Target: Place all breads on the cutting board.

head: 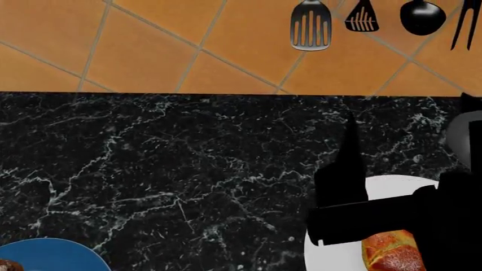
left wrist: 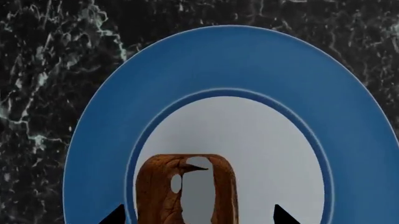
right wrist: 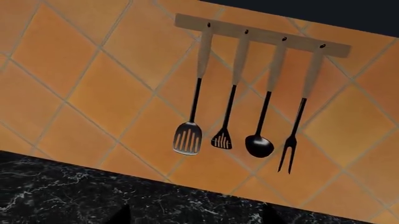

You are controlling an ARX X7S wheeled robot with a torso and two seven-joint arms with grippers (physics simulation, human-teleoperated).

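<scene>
Brown loaf [left wrist: 187,191] lies lengthwise between the spread-apart left end effector [left wrist: 198,215] tips on the blue-rimmed plate [left wrist: 231,60].

Orange tiled wall [right wrist: 93,74] (utensil rack [right wrist: 262,35]), black marble counter [head: 166,169].

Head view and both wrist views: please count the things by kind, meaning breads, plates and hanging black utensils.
Breads: 2, a dark brown rustic loaf and a glossy golden-orange roll.
Plates: 2, a blue-rimmed plate and a round white plate.
Hanging black utensils: 4, a slotted spatula, a small slotted turner, a ladle and a fork.
Total: 8.
</scene>
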